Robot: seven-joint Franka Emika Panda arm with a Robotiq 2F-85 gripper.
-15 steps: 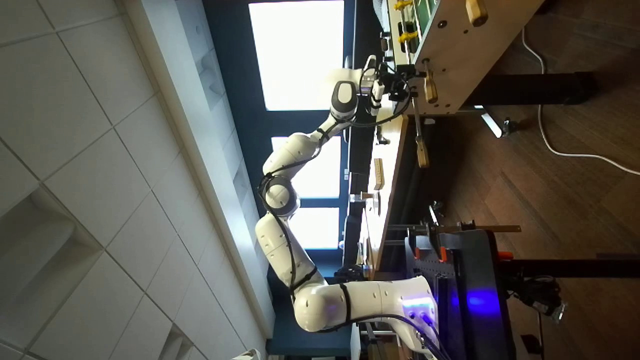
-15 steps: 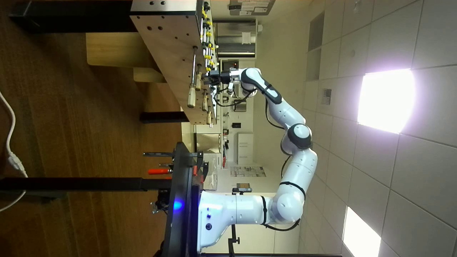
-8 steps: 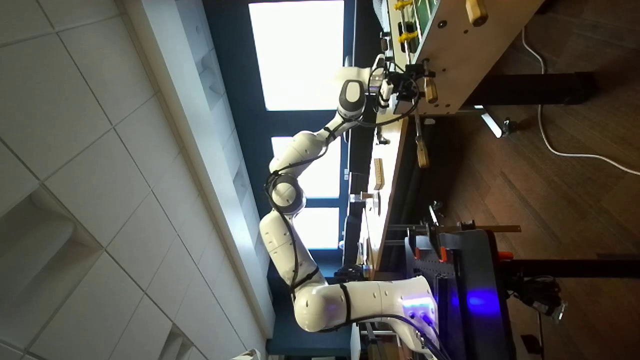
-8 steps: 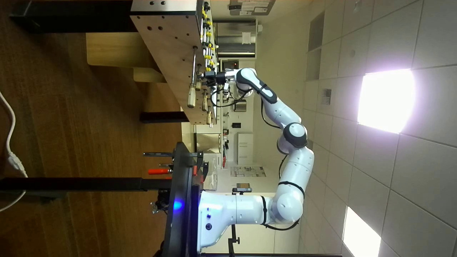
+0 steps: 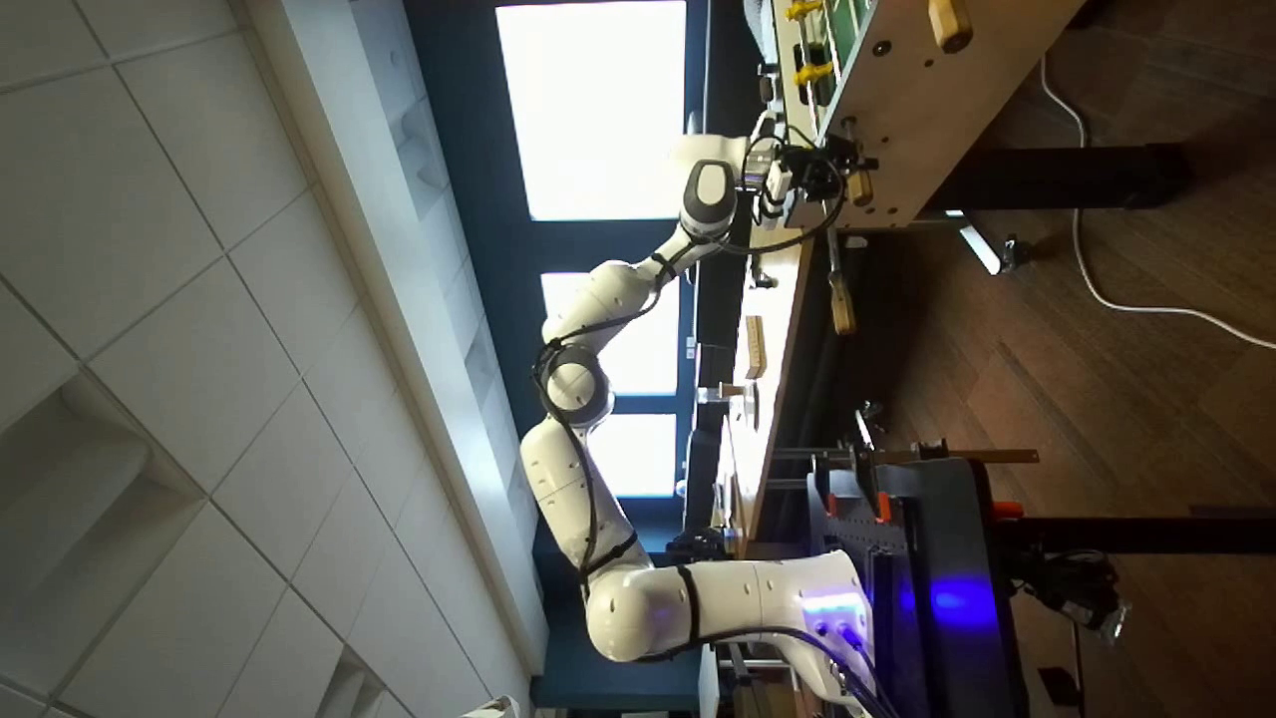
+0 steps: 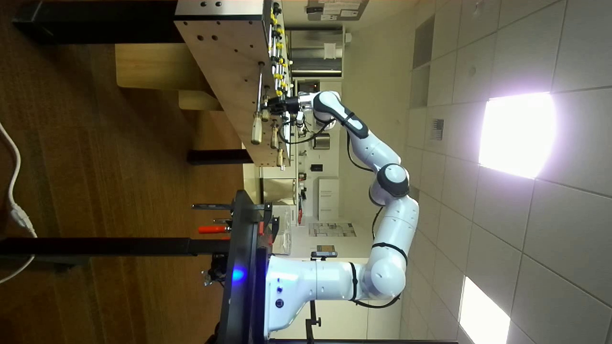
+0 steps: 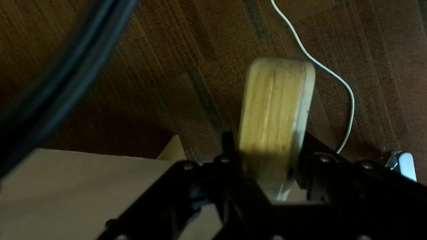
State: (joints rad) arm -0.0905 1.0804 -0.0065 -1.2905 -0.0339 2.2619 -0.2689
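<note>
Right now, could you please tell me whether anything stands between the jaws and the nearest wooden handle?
Nothing visible does: in the wrist view, the jaws are closing on the wooden handle from both sides. The white cable lies on the floor beyond.

Four wooden handles [image 6: 256,130] can be counted in an exterior view, and one handle [image 7: 275,110] is seen in the wrist view. One robot arm [image 6: 401,224] and one gripper [image 7: 268,150] are found. Two yellow figures [image 5: 814,75] and three bright window panes [image 5: 603,110] are shown in an exterior view. Two ceiling lights [image 6: 518,135] are noticed in an exterior view, and one white cable [image 7: 352,101] is seen in the wrist view.
</note>
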